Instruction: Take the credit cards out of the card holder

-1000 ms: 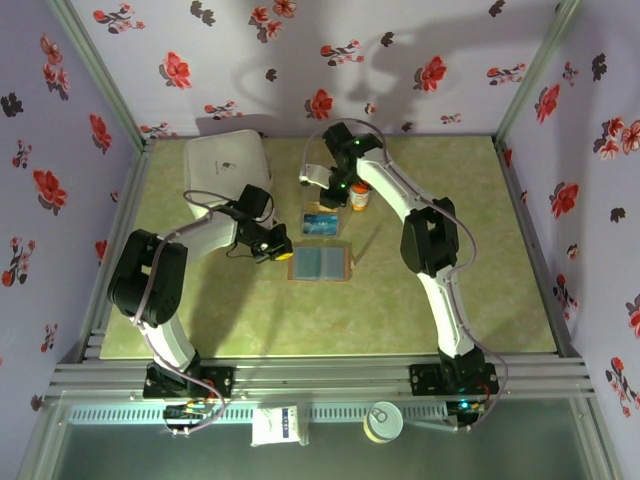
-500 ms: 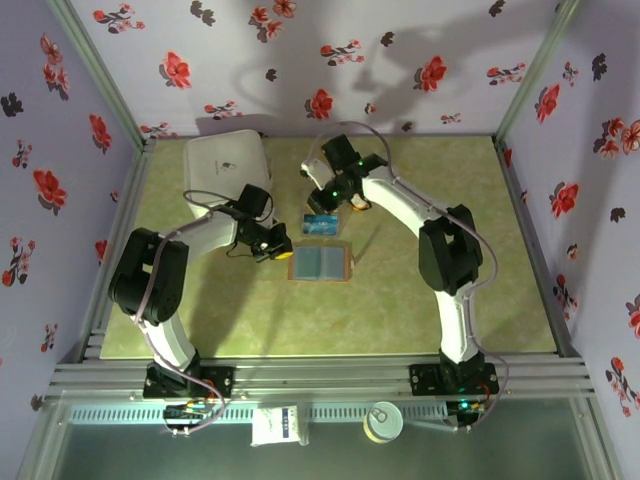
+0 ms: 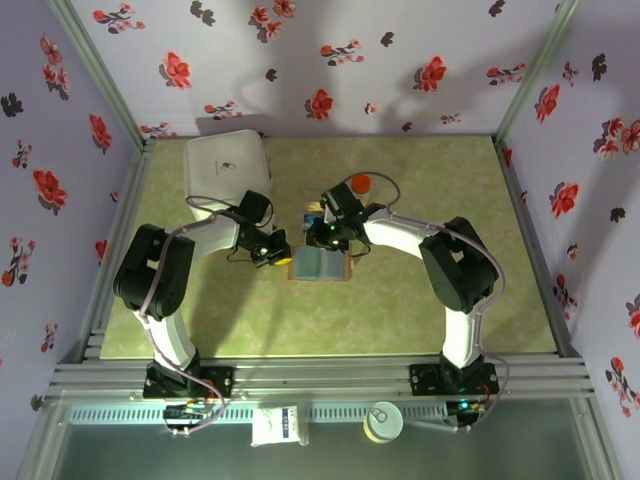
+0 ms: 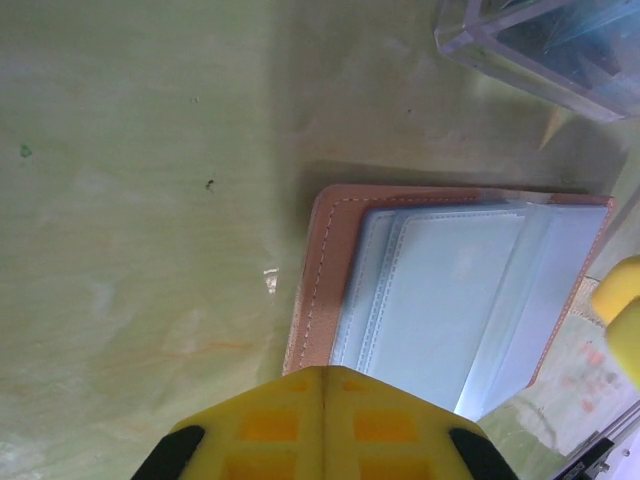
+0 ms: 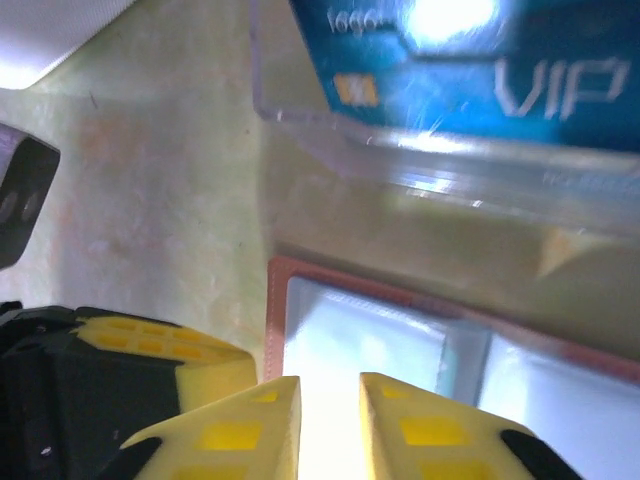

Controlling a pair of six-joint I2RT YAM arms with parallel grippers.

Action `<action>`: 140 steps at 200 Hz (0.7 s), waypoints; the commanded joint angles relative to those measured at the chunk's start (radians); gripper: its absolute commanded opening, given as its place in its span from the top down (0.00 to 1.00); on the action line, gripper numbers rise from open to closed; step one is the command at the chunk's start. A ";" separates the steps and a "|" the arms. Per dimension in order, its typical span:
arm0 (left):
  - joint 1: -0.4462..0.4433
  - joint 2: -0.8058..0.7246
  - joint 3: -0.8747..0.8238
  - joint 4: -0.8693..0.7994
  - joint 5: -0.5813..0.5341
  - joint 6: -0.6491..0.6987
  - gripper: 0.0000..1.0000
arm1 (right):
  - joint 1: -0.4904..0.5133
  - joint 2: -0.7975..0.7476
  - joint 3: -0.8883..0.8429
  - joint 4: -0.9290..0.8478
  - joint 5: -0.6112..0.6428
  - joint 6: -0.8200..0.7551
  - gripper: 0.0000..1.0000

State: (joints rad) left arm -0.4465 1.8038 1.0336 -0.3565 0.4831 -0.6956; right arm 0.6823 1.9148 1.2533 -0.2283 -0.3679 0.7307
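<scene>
Left pincer [image 4: 322, 372]: pads pressed together, nothing held, tip at the left brown rim of the card holder [image 4: 440, 290]. Holder lies open, flat, mid-desk [image 3: 420, 320]. Right pincer [image 5: 330, 385]: narrow gap, empty, over holder's far edge. Just beyond: clear box [image 5: 420, 165], blue credit card [image 5: 470, 60] inside. Farther: orange-capped bottle [image 3: 360, 183], white container [image 3: 228, 160].

You have the card holder [image 3: 320, 265] lying on the table [image 3: 420, 300]; just behind it sits the clear box [image 5: 420, 160] with a credit card [image 5: 480, 70] inside, the bottle [image 3: 360, 184] farther back.
</scene>
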 commanded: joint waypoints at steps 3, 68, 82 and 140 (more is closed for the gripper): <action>0.007 0.020 -0.017 0.018 0.025 0.023 1.00 | 0.025 -0.023 -0.024 0.026 -0.030 0.090 0.74; 0.007 0.048 -0.040 0.070 0.071 0.000 1.00 | 0.047 0.000 -0.020 -0.020 -0.027 0.095 0.72; 0.008 0.053 -0.038 0.053 0.058 0.009 1.00 | 0.049 0.004 -0.022 -0.039 -0.022 0.092 0.71; 0.007 0.066 -0.026 0.014 0.028 0.030 1.00 | 0.055 0.014 -0.029 -0.075 -0.007 0.078 0.73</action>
State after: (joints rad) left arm -0.4465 1.8355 1.0065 -0.3000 0.5316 -0.6956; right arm 0.7277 1.9148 1.2362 -0.2531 -0.3927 0.8127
